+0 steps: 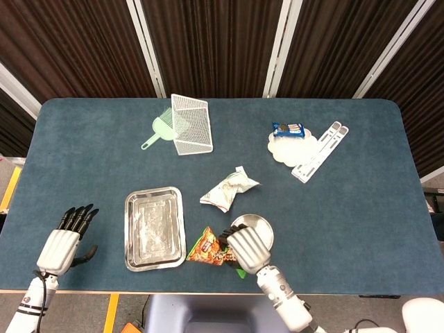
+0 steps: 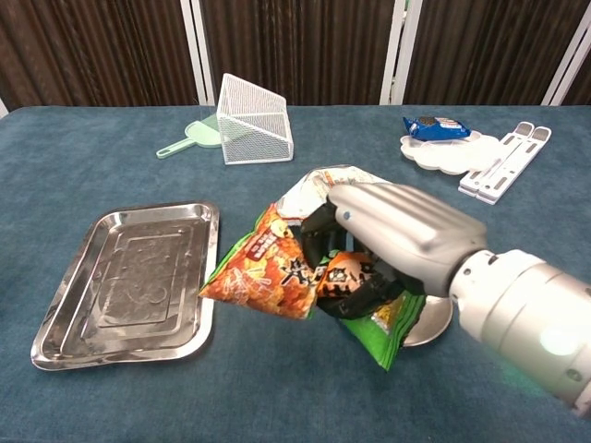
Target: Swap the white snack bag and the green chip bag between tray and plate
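Note:
My right hand (image 1: 248,250) (image 2: 388,242) grips the green and orange chip bag (image 1: 208,252) (image 2: 268,272) and holds it in the air, between the round metal plate (image 1: 255,226) (image 2: 432,321) and the steel tray (image 1: 154,227) (image 2: 129,277). The plate is bare and the tray holds nothing. A crumpled white snack bag (image 1: 227,189) (image 2: 309,191) lies on the table beyond the plate, partly hidden by the hand in the chest view. My left hand (image 1: 64,243) rests near the table's front left edge, fingers apart, holding nothing.
A white wire basket (image 1: 192,123) (image 2: 252,120) and a green scoop (image 1: 159,129) (image 2: 189,138) sit at the back. At the back right a blue snack pack (image 1: 288,129) (image 2: 434,125) lies on a white plate (image 1: 293,147), beside a white stand (image 1: 319,151) (image 2: 506,162).

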Controlling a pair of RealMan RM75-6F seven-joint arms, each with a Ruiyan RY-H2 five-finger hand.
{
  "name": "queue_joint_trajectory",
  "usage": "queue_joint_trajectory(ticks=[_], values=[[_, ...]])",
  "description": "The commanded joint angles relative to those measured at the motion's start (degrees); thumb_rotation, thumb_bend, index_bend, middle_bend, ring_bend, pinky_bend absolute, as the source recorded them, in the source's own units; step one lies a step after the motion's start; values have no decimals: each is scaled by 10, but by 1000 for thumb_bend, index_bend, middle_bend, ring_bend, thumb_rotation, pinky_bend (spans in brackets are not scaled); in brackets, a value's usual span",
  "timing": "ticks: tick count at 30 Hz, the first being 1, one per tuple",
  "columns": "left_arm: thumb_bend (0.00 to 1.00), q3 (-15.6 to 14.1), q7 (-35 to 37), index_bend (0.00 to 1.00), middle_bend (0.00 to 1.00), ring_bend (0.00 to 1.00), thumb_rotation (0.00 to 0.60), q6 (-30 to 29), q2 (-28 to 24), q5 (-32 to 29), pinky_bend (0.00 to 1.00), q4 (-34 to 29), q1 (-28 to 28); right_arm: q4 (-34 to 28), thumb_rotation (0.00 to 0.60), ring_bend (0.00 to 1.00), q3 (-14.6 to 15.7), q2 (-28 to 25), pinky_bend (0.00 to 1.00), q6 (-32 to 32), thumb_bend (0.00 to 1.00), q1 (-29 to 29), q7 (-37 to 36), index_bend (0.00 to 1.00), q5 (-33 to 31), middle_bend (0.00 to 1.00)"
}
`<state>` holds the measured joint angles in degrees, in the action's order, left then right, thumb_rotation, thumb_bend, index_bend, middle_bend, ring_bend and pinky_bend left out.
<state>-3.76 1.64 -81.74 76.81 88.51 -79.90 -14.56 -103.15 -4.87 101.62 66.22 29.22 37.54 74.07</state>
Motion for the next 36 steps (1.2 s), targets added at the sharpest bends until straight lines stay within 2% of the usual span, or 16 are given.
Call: queue_joint_trajectory(ticks=[1,2,3,4,5,6,7,10,12,15,18,21,24,27,32,36], values=[[351,3,0,0,0,0,600,0,-2,-1,0,-1,2,26,600,517,-10,33,524,-20,445,17,21,664,-26,635],[351,5,3,0,0,0,600,-4,-3,1,0,-1,3,45,600,473,-7,50,475,-47,445,29,32,575,-48,606],[353,5,9,0,0,0,600,-5,-4,5,0,1,3,55,600,354,-10,55,336,-78,438,42,33,372,-74,510],[355,5,12,0,0,0,600,-4,-5,6,0,2,3,51,600,201,-11,50,181,-103,414,51,27,177,-89,349],[356,5,15,0,0,0,600,-2,-5,7,0,3,3,46,600,77,-12,43,55,-119,373,58,20,40,-98,179],[357,5,16,0,0,0,600,1,-5,7,0,4,3,41,600,16,-14,37,4,-127,329,62,15,0,-101,76],[356,6,17,0,0,0,600,4,-5,6,0,5,3,35,600,0,-13,29,0,-133,280,66,7,0,-97,13],[356,10,19,0,0,0,600,7,-6,4,0,4,4,12,600,0,-8,-3,0,-134,191,65,-13,0,-89,0],[357,12,19,0,0,0,600,5,-7,3,0,3,5,-6,600,0,-10,-35,0,-128,175,62,-21,0,-90,0],[358,14,14,0,0,0,600,1,-8,6,0,2,8,-6,600,0,-22,-84,0,-75,175,45,-26,0,-65,0],[359,14,10,0,0,0,600,1,-9,7,0,-2,10,27,600,0,-47,-112,0,-41,175,32,-54,0,-71,0],[360,15,6,0,0,0,600,8,-9,7,0,-5,9,31,600,0,-83,-145,0,-65,175,41,-100,0,-110,0],[361,14,2,0,0,0,600,13,-8,10,0,-7,8,32,600,0,-107,-162,0,-95,175,63,-108,0,-149,0],[359,14,0,0,0,0,600,15,-7,12,0,-7,8,54,600,0,-130,-148,0,-104,175,93,-94,0,-189,0],[359,20,-1,0,0,0,600,24,-6,2,0,-3,8,159,600,0,-159,-76,0,-123,175,183,-16,0,-280,0],[358,24,-1,0,0,0,600,31,-6,-6,0,0,8,243,600,0,-170,-23,0,-157,175,253,36,0,-369,0]])
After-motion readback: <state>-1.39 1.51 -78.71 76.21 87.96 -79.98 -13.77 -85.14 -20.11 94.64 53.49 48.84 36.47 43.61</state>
